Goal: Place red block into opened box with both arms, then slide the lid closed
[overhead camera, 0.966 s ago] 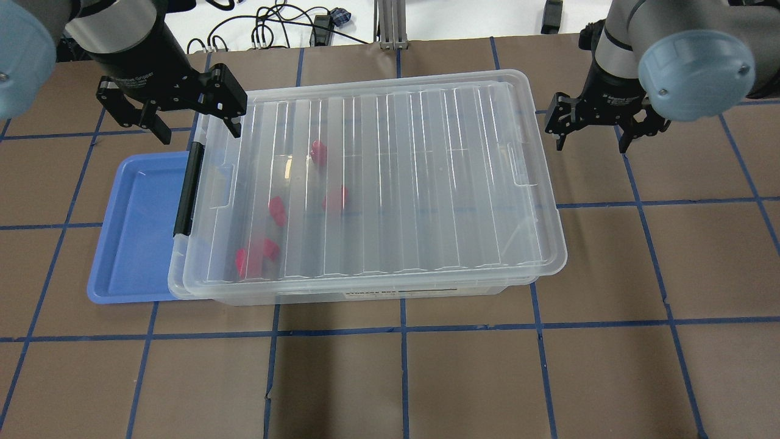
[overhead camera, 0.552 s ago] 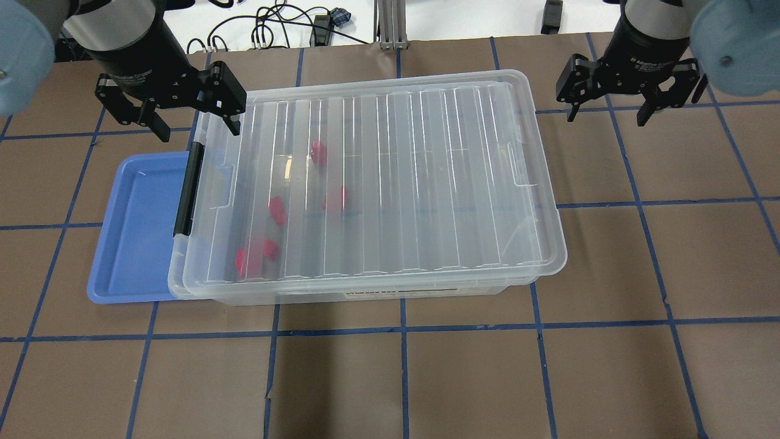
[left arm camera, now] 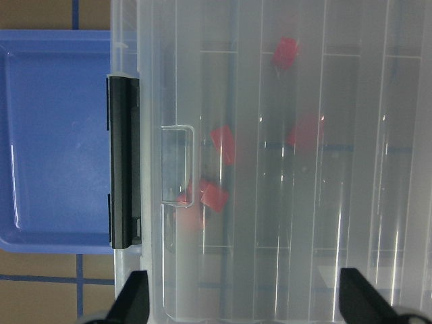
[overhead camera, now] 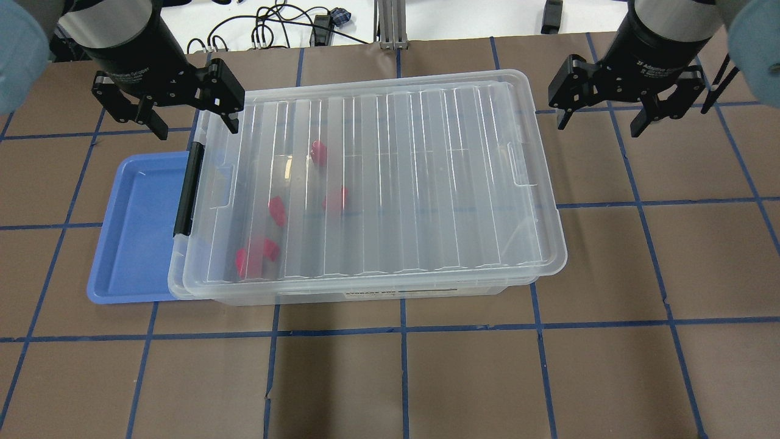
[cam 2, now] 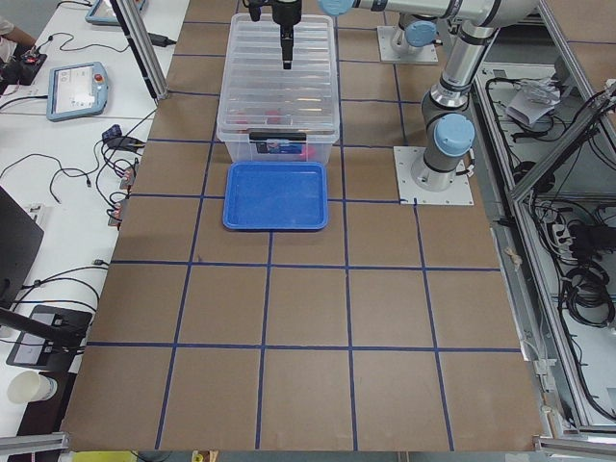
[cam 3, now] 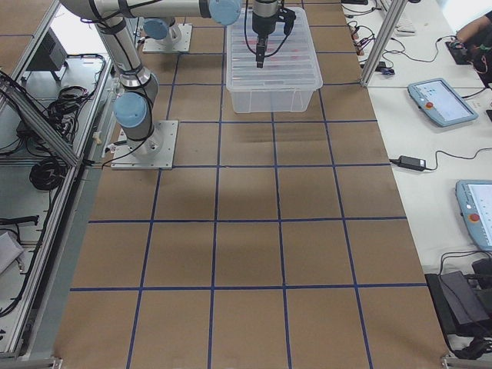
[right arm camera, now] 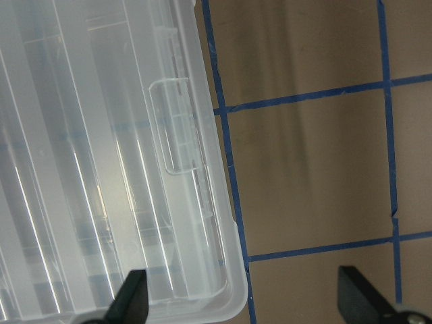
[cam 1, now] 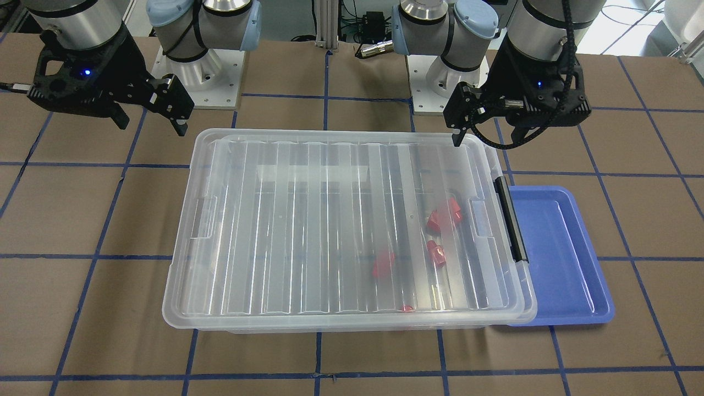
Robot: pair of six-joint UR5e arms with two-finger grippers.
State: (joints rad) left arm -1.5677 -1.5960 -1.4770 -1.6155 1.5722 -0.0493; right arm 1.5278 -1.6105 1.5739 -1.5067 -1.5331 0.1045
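The clear box (overhead camera: 365,297) stands mid-table with the ribbed lid (overhead camera: 396,177) lying flat over nearly all of it. Several red blocks (overhead camera: 336,199) lie inside under the lid, toward the end with the black bar (overhead camera: 187,189); the left wrist view shows them as red blocks (left arm camera: 223,143) below that camera. My left gripper (overhead camera: 196,128) hovers open above the box's back corner by the black bar, holding nothing. Beyond the opposite short end, my right gripper (overhead camera: 599,127) is open and empty over bare table. Seen from the front, the left gripper (cam 1: 487,137) and right gripper (cam 1: 151,127) flank the box's far side.
A blue tray (overhead camera: 137,231) lies against the box's black-bar end, partly under its rim. Cables (overhead camera: 268,27) run along the white bench beyond the table's back edge. Brown table with blue tape lines (overhead camera: 402,329) stretches in front of the box.
The right gripper has drawn back from the lid's short end, moving toward the table's rear and turning. The left gripper has barely shifted. Lid and blocks have stayed put.
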